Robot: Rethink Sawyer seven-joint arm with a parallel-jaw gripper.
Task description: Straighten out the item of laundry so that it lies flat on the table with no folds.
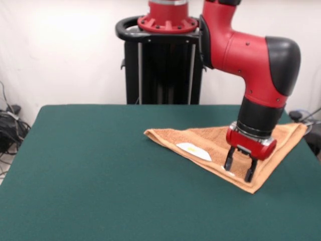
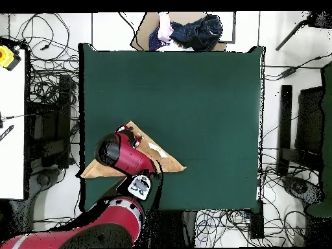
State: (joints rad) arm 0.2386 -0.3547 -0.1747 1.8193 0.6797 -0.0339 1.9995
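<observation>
Dark green counter (image 1: 90, 170) bare up front. Orange towel (image 1: 210, 143) folded into triangle near robot-side edge, corner overhanging. Jaws (image 1: 241, 167) spread, tips at towel. White wall, cables (image 2: 45, 84) on floor.

one orange towel (image 1: 220, 145), one white label (image 1: 193, 151), one green table (image 1: 100, 170), one red arm (image 1: 251, 55), one tool (image 1: 240, 168)
</observation>
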